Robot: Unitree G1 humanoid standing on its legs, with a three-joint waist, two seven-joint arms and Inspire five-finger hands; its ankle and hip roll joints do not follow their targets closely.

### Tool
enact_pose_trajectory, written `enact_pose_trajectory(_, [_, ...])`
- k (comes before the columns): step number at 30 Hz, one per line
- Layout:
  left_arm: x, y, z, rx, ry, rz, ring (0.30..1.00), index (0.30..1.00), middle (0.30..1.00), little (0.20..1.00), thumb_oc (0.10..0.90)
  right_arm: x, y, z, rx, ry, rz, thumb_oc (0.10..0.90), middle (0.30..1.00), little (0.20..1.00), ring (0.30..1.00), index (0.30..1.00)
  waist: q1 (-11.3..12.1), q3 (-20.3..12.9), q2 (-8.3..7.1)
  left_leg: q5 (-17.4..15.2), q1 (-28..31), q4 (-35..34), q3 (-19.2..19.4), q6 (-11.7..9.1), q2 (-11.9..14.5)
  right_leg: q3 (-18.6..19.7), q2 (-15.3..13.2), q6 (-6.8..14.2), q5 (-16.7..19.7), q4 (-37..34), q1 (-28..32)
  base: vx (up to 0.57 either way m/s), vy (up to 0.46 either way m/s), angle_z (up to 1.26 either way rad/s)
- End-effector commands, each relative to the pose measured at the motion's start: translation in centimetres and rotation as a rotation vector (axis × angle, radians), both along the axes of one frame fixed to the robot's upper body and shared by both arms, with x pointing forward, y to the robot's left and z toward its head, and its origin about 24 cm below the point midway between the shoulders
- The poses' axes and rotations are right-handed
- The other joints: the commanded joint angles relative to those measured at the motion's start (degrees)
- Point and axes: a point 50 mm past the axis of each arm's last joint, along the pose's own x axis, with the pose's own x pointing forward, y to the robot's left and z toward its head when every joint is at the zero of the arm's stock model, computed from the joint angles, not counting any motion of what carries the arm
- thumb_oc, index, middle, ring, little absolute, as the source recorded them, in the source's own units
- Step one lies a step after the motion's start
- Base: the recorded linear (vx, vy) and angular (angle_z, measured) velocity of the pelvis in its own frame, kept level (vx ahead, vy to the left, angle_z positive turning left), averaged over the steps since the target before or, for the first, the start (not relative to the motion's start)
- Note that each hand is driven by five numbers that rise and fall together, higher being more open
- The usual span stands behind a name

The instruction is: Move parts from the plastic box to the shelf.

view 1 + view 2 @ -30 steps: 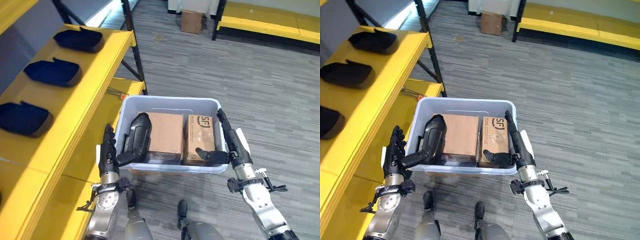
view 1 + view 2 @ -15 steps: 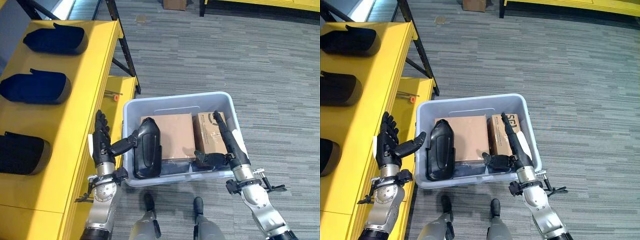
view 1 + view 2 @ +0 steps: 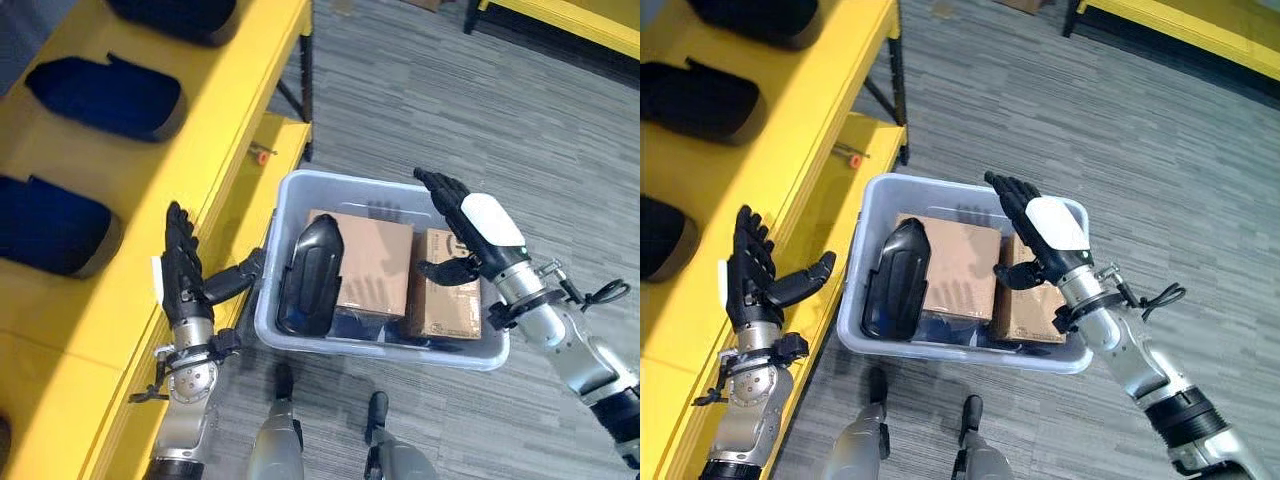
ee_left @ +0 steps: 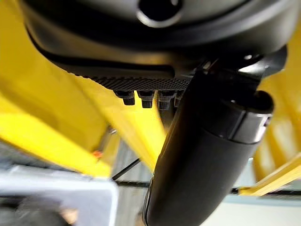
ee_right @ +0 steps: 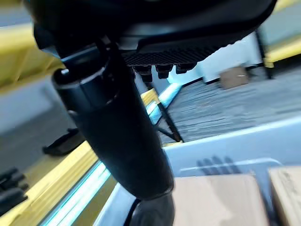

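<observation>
Right hand (image 3: 1045,235) hovers open over the plastic box (image 3: 872,205), above the cardboard boxes (image 3: 958,270), likely lining up on the black part (image 3: 895,278) lying along the box's left wall. Left hand (image 3: 183,280) is open and empty between box and yellow shelf (image 3: 205,120), whose top edge already carries similar dark parts (image 3: 105,95).

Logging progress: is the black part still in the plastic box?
In. The black part lies inside the plastic box, beside the cardboard boxes; both hands are open.
</observation>
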Motion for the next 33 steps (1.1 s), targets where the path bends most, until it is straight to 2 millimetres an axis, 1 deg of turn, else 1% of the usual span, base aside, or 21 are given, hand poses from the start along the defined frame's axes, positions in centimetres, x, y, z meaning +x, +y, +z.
enact_pose_trajectory(1, [-0.6, -0.6, 7.3, 0.133, -0.371, -0.106, 1.000, 1.000, 1.000, 1.000, 0.900, 1.2, 1.7, 4.1, -0.116, -0.164, 0.102, 0.900, 1.000, 1.000, 1.000, 1.000, 2.7, -2.1, -3.15, 2.0, -4.7, 3.8, -0.6, -5.1, 6.3, -3.1, -5.7, 3.6, -2.9, 4.1, 5.5, -0.07, -0.100, 0.36])
enact_pose_trajectory(2, [-0.8, -0.9, 8.0, 0.144, -0.403, -0.123, 1.000, 1.000, 1.000, 1.000, 0.900, 1.3, 2.0, 4.4, -0.166, -0.165, 0.122, 0.900, 1.000, 1.000, 1.000, 1.000, 3.0, -1.6, -2.99, 2.4, -5.1, 3.8, -1.3, -5.3, 6.4, -3.5, -5.4, 3.4, -3.5, 4.8, 5.2, -0.07, -0.094, 0.31])
enact_pose_trajectory(3, [-0.8, -1.5, 8.8, 0.146, -0.442, -0.163, 1.000, 1.000, 1.000, 1.000, 0.900, 1.7, 2.4, 4.6, -0.232, -0.154, 0.139, 0.900, 1.000, 1.000, 1.000, 1.000, 3.9, -0.7, -2.82, 3.1, -5.5, 3.7, -2.0, -5.7, 6.6, -4.2, -5.0, 3.1, -4.3, 5.9, 4.8, -0.06, -0.099, 0.31])
enact_pose_trajectory(4, [-0.8, -1.4, 8.8, 0.144, -0.444, -0.160, 1.000, 1.000, 1.000, 1.000, 0.900, 1.8, 2.5, 4.6, -0.234, -0.156, 0.141, 0.900, 1.000, 1.000, 1.000, 1.000, 3.7, -0.6, -2.66, 3.1, -5.5, 3.7, -2.1, -5.7, 6.7, -4.3, -5.0, 3.1, -4.4, 6.1, 4.7, -0.05, -0.095, 0.30])
enact_pose_trajectory(5, [-0.7, -1.8, 9.4, 0.155, -0.469, -0.182, 1.000, 1.000, 1.000, 1.000, 0.900, 2.1, 2.5, 4.5, -0.278, -0.142, 0.139, 0.900, 1.000, 1.000, 1.000, 1.000, 4.1, -0.2, -2.55, 3.5, -5.7, 3.5, -2.5, -5.9, 6.8, -4.7, -4.7, 2.9, -4.9, 6.6, 4.6, -0.06, -0.083, 0.24])
enact_pose_trajectory(6, [-0.7, -2.4, 10.4, 0.155, -0.513, -0.213, 1.000, 1.000, 1.000, 1.000, 0.900, 2.8, 2.8, 4.4, -0.342, -0.120, 0.140, 0.900, 1.000, 1.000, 1.000, 1.000, 4.7, 0.6, -2.13, 4.3, -5.8, 3.0, -3.1, -6.3, 7.0, -5.4, -4.2, 2.6, -5.7, 7.7, 4.0, -0.06, -0.083, 0.25])
enact_pose_trajectory(7, [-0.7, -2.3, 10.4, 0.152, -0.516, -0.209, 1.000, 1.000, 1.000, 1.000, 0.900, 2.9, 2.9, 4.5, -0.346, -0.124, 0.143, 0.900, 1.000, 1.000, 1.000, 1.000, 4.3, 0.8, -1.90, 4.4, -5.8, 2.9, -3.3, -6.3, 7.0, -5.5, -4.2, 2.5, -5.9, 7.9, 4.0, -0.08, -0.100, 0.22])
enact_pose_trajectory(8, [-0.7, -2.9, 11.5, 0.156, -0.565, -0.241, 1.000, 1.000, 1.000, 1.000, 0.900, 3.2, 3.2, 4.3, -0.405, -0.105, 0.153, 0.900, 1.000, 1.000, 1.000, 1.000, 4.9, 1.6, -1.52, 5.0, -6.1, 2.7, -3.6, -6.6, 7.2, -6.0, -3.7, 2.2, -6.7, 8.9, 3.4, -0.06, -0.071, 0.21])
enact_pose_trajectory(10, [-0.8, -3.5, 12.4, 0.165, -0.613, -0.266, 1.000, 1.000, 1.000, 1.000, 0.900, 3.6, 3.6, 4.1, -0.454, -0.095, 0.159, 0.900, 1.000, 1.000, 1.000, 1.000, 5.1, 2.2, -1.03, 5.6, -6.2, 2.3, -4.0, -6.9, 7.5, -6.3, -3.3, 2.0, -7.3, 9.9, 2.7, -0.06, -0.065, 0.19])
enact_pose_trajectory(11, [-0.8, -3.5, 12.4, 0.164, -0.615, -0.264, 1.000, 1.000, 1.000, 1.000, 0.900, 3.7, 3.6, 4.1, -0.456, -0.097, 0.160, 0.900, 1.000, 1.000, 1.000, 1.000, 5.1, 2.3, -0.91, 5.6, -6.2, 2.3, -4.0, -6.9, 7.6, -6.2, -3.2, 2.0, -7.4, 10.1, 2.6, -0.06, -0.052, 0.16])
enact_pose_trajectory(12, [-0.8, -4.1, 13.3, 0.169, -0.657, -0.294, 1.000, 1.000, 1.000, 1.000, 0.900, 3.9, 4.1, 3.9, -0.506, -0.087, 0.176, 0.900, 1.000, 1.000, 1.000, 1.000, 5.3, 2.8, -0.39, 6.1, -6.3, 1.8, -4.2, -7.1, 7.9, -6.4, -3.0, 1.7, -7.9, 11.0, 1.8, -0.04, -0.034, 0.12])
enact_pose_trajectory(14, [-0.8, -4.4, 13.6, 0.174, -0.674, -0.304, 1.000, 1.000, 1.000, 1.000, 0.900, 4.2, 4.3, 3.7, -0.523, -0.081, 0.179, 0.900, 1.000, 1.000, 1.000, 1.000, 5.2, 3.2, 0.10, 6.4, -6.5, 1.7, -4.3, -7.2, 8.0, -6.5, -2.9, 1.5, -8.3, 11.8, 1.4, -0.04, -0.040, 0.07])
enact_pose_trajectory(17, [-0.8, -4.4, 13.6, 0.174, -0.674, -0.303, 1.000, 1.000, 1.000, 1.000, 0.900, 4.2, 4.3, 3.7, -0.524, -0.082, 0.180, 0.900, 1.000, 1.000, 1.000, 1.000, 5.2, 3.2, 0.11, 6.4, -6.5, 1.7, -4.4, -7.2, 8.0, -6.5, -2.9, 1.5, -8.4, 11.8, 1.3, -0.02, -0.029, 0.03])
enact_pose_trajectory(18, [-0.8, -5.4, 14.5, 0.168, -0.719, -0.348, 1.000, 1.000, 1.000, 1.000, 0.900, 4.6, 4.2, 2.9, -0.574, -0.046, 0.172, 0.900, 1.000, 1.000, 1.000, 1.000, 5.4, 4.2, 1.31, 6.9, -6.5, 0.9, -5.2, -7.3, 7.7, -6.5, -3.0, 1.0, -9.4, 13.6, 0.4, -0.06, -0.075, 0.01])
enact_pose_trajectory(20, [-0.7, -5.9, 14.9, 0.152, -0.741, -0.364, 1.000, 1.000, 1.000, 1.000, 0.900, 5.0, 4.3, 2.8, -0.605, -0.047, 0.164, 0.900, 1.000, 1.000, 1.000, 1.000, 5.1, 4.4, 2.08, 7.5, -7.0, 0.3, -5.8, -7.2, 7.6, -7.0, -2.8, 0.8, -9.7, 14.4, -0.5, -0.05, -0.059, 0.14])
enact_pose_trajectory(24, [-0.8, -6.6, 15.7, 0.130, -0.791, -0.385, 1.000, 1.000, 1.000, 1.000, 0.900, 5.5, 4.6, 2.6, -0.633, -0.051, 0.155, 0.900, 1.000, 1.000, 1.000, 1.000, 4.8, 5.2, 3.02, 7.7, -7.6, 0.0, -5.9, -7.1, 7.5, -7.2, -2.9, 0.7, -10.0, 15.4, -1.9, -0.02, -0.021, 0.14])
enact_pose_trajectory(33, [-0.6, -8.0, 16.4, 0.078, -0.824, -0.440, 1.000, 1.000, 1.000, 1.000, 0.900, 6.3, 5.3, 2.4, -0.708, -0.061, 0.150, 0.900, 1.000, 1.000, 1.000, 1.000, 4.8, 6.1, 4.22, 8.0, -8.6, -0.5, -6.0, -7.1, 7.0, -7.5, -3.2, 0.5, -10.5, 16.4, -3.4, 0.00, 0.000, 0.00])
